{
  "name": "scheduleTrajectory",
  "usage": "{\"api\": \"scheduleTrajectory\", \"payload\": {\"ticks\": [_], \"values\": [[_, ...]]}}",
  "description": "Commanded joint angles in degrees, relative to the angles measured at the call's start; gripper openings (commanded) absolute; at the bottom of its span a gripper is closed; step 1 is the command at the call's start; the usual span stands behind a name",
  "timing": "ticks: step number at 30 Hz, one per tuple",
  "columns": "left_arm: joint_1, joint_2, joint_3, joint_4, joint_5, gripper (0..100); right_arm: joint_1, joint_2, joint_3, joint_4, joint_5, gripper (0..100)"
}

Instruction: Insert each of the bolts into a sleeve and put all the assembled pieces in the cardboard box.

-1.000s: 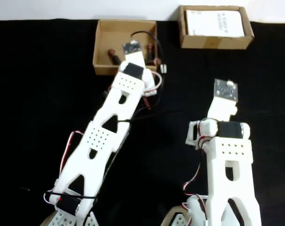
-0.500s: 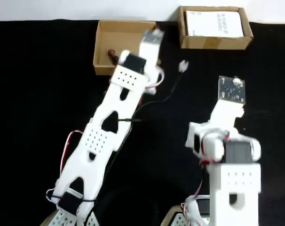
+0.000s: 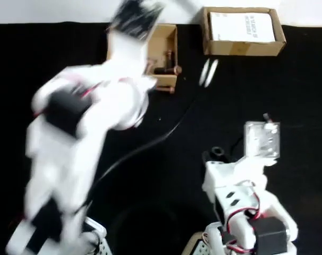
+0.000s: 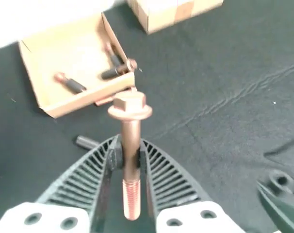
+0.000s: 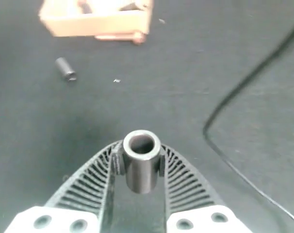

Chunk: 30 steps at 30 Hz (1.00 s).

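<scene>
My left gripper (image 4: 129, 158) is shut on a copper bolt (image 4: 130, 126), held with its flanged head away from the wrist, above the black table. My right gripper (image 5: 139, 162) is shut on a black sleeve (image 5: 141, 158) whose open bore faces outward. The cardboard box (image 4: 69, 53) holds several assembled pieces (image 4: 115, 70). One loose sleeve (image 5: 65, 68) lies on the cloth short of the box, and a loose bolt (image 5: 120, 36) lies against the box's front wall. In the high view the left arm (image 3: 81, 122) stands raised and blurred, partly covering the box (image 3: 169, 32); the right arm (image 3: 246, 186) is near the front.
A second cardboard box (image 3: 243, 45) with a printed sheet stands at the back right. A black cable (image 3: 150, 143) trails across the middle of the table. The cloth between the two arms is open.
The left arm has lifted away from the box and swung up and back toward the front left. The right arm has risen a little, with its gripper still over much the same place.
</scene>
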Motion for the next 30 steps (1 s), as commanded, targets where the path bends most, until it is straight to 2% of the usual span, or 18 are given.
{"api": "scheduleTrajectory", "payload": {"ticks": [1,4,8,11,13,16,19,23,26,30], "values": [[0.6,-22.0,18.0,-8.3,-3.4,1,-8.4,-6.6,8.8,-9.5,0.4,0.7],[0.6,-34.4,34.9,-17.1,-5.1,1,-14.4,-12.1,18.4,-20.7,0.3,0.7],[0.4,-46.7,55.3,-30.7,-5.2,1,-16.2,-18.9,32.3,-35.5,0.4,0.7],[0.7,-52.3,65.6,-41.8,-5.0,1,-16.8,-21.1,40.8,-45.3,1.6,0.7],[0.9,-53.6,68.4,-46.4,-4.8,1,-18.3,-20.5,45.4,-51.2,6.7,0.7],[4.4,-53.6,68.5,-48.2,-4.8,1,-22.4,-20.1,52.3,-57.9,13.3,0.7],[10.1,-53.6,68.5,-48.1,-4.8,1,-26.3,-19.1,52.1,-58.3,13.2,0.7],[15.9,-53.5,68.5,-48.3,-4.7,1,-26.7,-16.0,52.1,-58.0,13.2,0.7],[17.3,-50.8,67.9,-48.0,-4.6,1,-26.7,-12.6,52.1,-58.0,13.1,0.7],[17.3,-45.8,62.6,-45.0,1.3,1,-26.7,-9.5,52.1,-58.2,9.3,0.7]]}}
